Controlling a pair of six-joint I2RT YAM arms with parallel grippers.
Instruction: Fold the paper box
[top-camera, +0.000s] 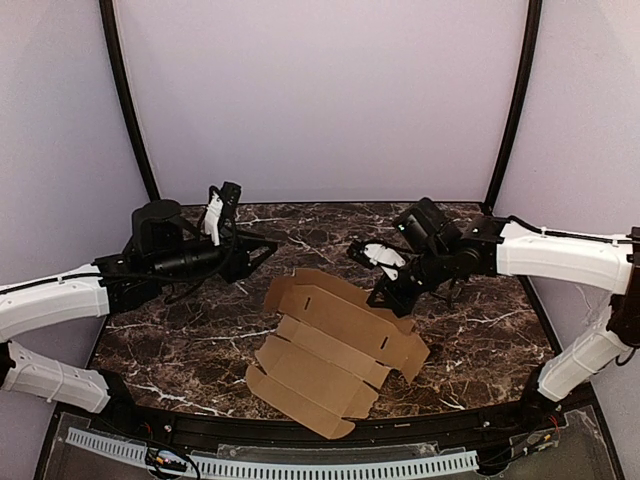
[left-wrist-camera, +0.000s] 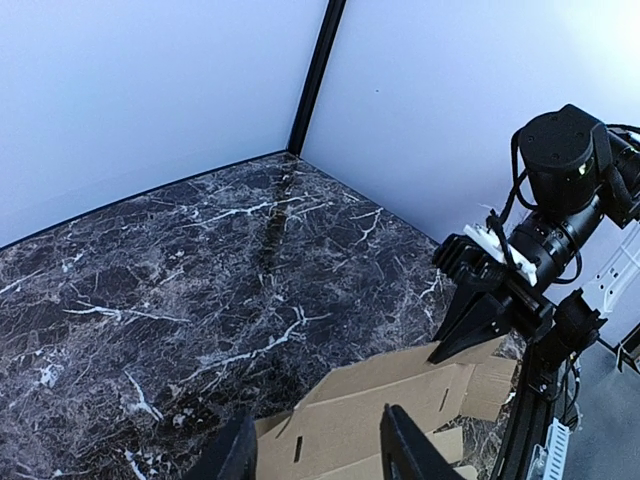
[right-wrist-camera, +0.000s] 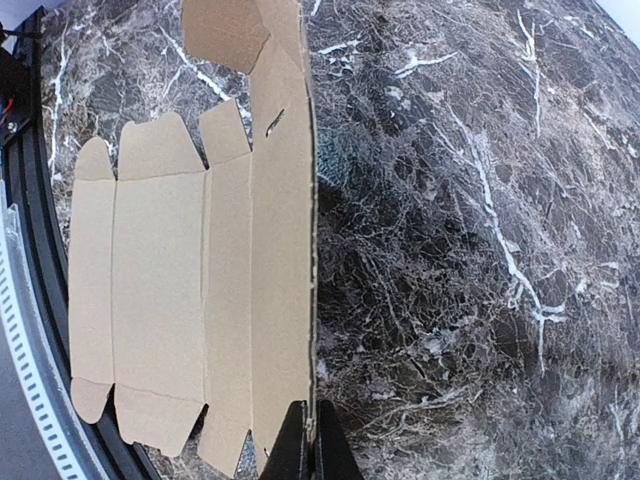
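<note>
Brown paper box (top-camera: 335, 350) unfolded, creases far-left to near-right; my right gripper (right-wrist-camera: 307, 435) pinches its far long edge; left gripper (left-wrist-camera: 320, 448) spread, clear of it.

the left arm (top-camera: 55, 300) reaches in from the lower left, its left gripper (top-camera: 262, 250) pointing toward frame centre with fingers spread apart. the right arm (top-camera: 555, 255) enters from the right edge, wrist angled down, the right gripper (top-camera: 385, 298) pinched onto the paper box (top-camera: 330, 345) edge.
</note>
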